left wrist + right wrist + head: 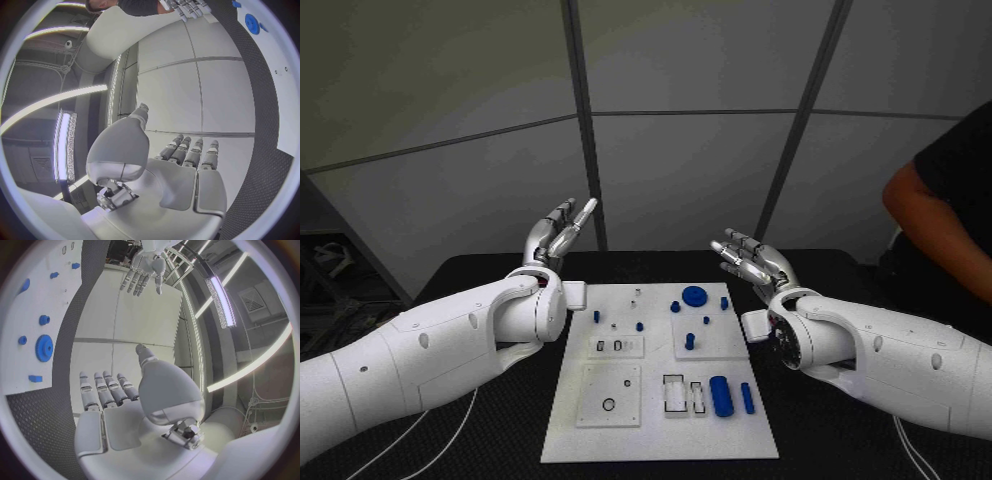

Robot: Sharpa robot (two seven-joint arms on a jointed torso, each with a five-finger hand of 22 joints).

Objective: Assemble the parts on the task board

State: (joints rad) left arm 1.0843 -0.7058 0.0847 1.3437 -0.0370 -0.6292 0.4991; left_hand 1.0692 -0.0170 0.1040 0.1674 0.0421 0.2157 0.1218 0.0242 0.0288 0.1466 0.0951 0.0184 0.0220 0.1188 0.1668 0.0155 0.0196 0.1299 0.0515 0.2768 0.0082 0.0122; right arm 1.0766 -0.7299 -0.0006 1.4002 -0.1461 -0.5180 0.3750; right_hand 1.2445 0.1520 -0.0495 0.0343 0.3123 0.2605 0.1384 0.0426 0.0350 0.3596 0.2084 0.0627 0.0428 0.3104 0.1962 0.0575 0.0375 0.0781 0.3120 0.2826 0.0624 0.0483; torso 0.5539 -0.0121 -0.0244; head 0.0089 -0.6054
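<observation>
The small holes and slots on the task board [661, 440] are too fine to make out in the head view, and the far blue parts read as little dots; a person's arm [930, 215] at the right edge is cut off by the frame and touches nothing. The board, a white plate, lies flat in the middle of the black table [826, 440], with grey wall panels behind. On it, from left to right, sit a white inset with a dark ring [609, 404], a blue gear [694, 294] near the far edge, a thick blue cylinder [721, 396] toward the near right, and a thinner blue peg [747, 398] just beside it. The left hand [557, 238] is raised roughly above the board's far left corner, fingers straight and spread, grasping nothing. The right hand [750, 258] is lifted likewise beyond the board's far right corner, fingers apart and empty. The right wrist view shows the gear [44, 348] with smaller blue pieces around it on the white plate.
</observation>
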